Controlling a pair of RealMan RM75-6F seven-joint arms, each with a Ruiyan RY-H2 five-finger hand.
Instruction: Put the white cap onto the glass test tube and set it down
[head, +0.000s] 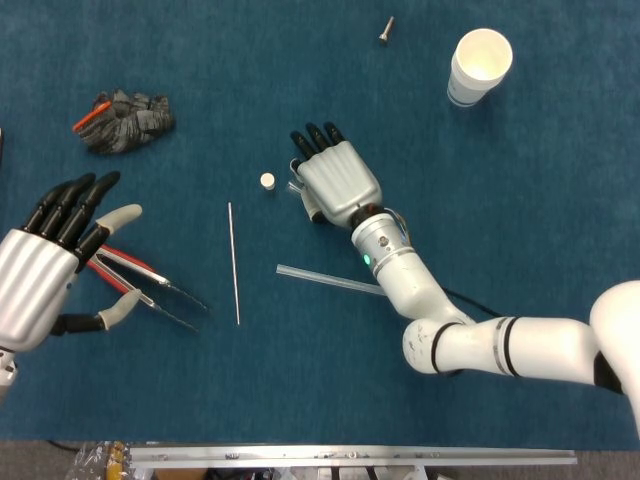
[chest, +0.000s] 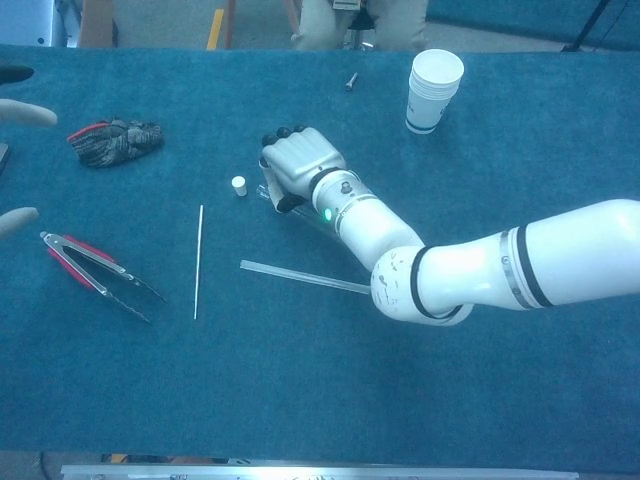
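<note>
A: Moving the tube left toward the cap now, the right hand (head: 337, 183) lies palm-down on the table (head: 520, 200) near its middle, fingers curled over the glass test tube (chest: 268, 194). Only a sliver of glass shows at its edge.

B: Has it got a real hold on it?

A: Cannot tell; the fingers cover the tube, and whether they clamp it is hidden.

B: And the white cap (head: 267, 181)?

A: Loose on the table, just beside that hand, toward the table's left edge. Nothing is capped yet.

B: So early days?

A: I'd say so. By my reading, the tube must be secured, the cap picked up and fitted, then the pair set down.

B: The left hand (head: 45, 270)?

A: Hovering spread and empty by the left edge, above the red-handled tongs (head: 140, 280).
</note>
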